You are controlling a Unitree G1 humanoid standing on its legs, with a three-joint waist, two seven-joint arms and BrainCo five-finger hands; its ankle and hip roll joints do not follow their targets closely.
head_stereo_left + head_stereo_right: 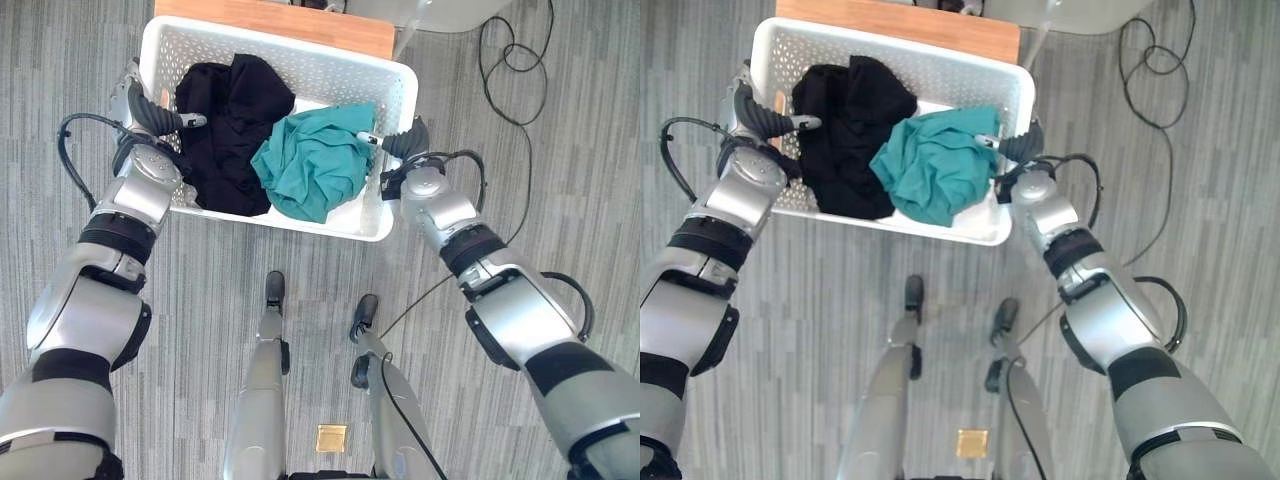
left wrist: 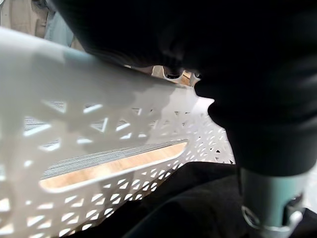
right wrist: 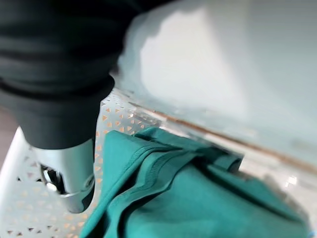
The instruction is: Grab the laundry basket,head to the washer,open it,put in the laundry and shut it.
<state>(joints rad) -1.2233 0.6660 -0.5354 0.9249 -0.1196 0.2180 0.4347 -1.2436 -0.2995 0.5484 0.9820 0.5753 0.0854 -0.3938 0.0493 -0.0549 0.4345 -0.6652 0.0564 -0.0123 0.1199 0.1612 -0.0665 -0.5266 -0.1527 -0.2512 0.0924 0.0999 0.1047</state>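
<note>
White laundry basket (image 1: 300, 72) on wooden desk, w/ black clothes (image 1: 228, 130) & teal garment (image 1: 318, 160) inside. Left hand (image 1: 150, 115) and right hand (image 1: 398, 145) open at basket's side rims (thumbs inside). Risk: uneven grip, so basket tilts, laundry spills.

Grey wood-grain plank floor (image 1: 200, 270), light brown wooden desk (image 1: 290, 22) along the far edge of the scene, small square brass-coloured floor plate (image 1: 331, 438) set into the planks near the bottom, pale grey rounded object (image 1: 440, 12) beside the desk's right end
</note>
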